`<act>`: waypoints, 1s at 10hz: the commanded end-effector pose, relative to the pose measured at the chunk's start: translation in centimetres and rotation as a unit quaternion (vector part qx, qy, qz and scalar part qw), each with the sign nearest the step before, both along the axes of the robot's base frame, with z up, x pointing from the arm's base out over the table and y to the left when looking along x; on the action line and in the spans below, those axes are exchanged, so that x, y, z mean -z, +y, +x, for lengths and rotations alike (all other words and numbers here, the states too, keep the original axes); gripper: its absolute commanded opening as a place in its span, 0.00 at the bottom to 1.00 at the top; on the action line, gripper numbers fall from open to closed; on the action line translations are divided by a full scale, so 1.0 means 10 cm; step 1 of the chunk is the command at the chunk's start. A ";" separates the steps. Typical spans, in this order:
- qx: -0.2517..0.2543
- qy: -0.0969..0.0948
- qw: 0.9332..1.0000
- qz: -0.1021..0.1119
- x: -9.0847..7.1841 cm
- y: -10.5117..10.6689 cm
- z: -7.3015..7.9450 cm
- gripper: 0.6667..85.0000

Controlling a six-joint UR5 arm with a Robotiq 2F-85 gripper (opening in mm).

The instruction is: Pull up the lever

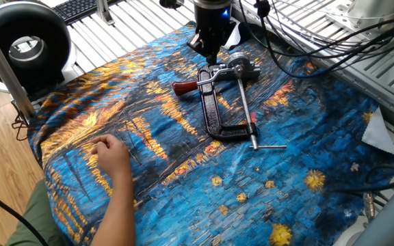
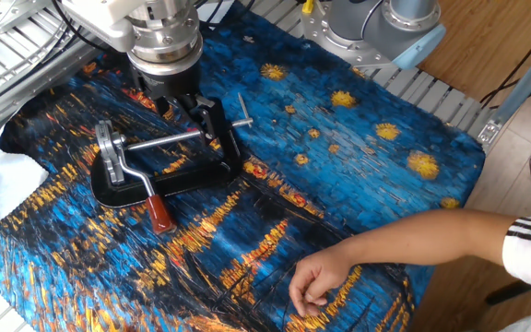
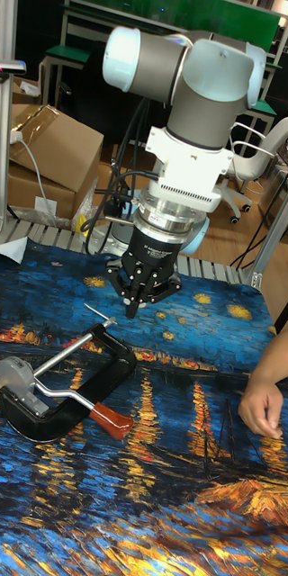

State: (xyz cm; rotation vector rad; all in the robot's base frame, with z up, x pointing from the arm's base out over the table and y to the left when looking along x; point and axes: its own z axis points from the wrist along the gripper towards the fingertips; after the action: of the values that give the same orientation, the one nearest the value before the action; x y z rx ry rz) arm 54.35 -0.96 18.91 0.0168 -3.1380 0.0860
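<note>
Tall fixed view shows the gripper (image 3: 132,310) empty, fingers pinched together above the clamp (image 3: 67,382), the lever (image 3: 97,414) lying flat, untouched.

The robot arm (image 3: 184,85) is reaching down from above, its pincer (image 3: 131,309) hanging over the surface with the fingers drawn together to a narrow point; the pincer is touching nothing and is sitting above and to the right of the clamp. The black C-shaped clamp (image 3: 67,396) is lying flat on the blue and orange painted cloth (image 3: 162,486) covering the surface; its silver threaded rod (image 3: 58,354) is running diagonally up to a small crossbar; the lever (image 3: 94,412) is lying low against the cloth, its dark red sleeve pointing right. A person's hand (image 3: 263,405) is resting on the cloth at the right edge; cardboard boxes (image 3: 49,148) are standing behind.
</note>
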 end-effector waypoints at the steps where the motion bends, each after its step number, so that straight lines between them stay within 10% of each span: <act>1: -0.014 0.000 1.000 0.002 -0.01 0.01 0.00 0.00; 10: -0.023 -0.007 0.999 0.021 0.04 0.04 -0.02 0.00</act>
State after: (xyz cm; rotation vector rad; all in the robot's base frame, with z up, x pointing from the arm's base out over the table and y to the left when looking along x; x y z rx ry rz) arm 54.06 -0.87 18.45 0.0920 -3.1461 0.0485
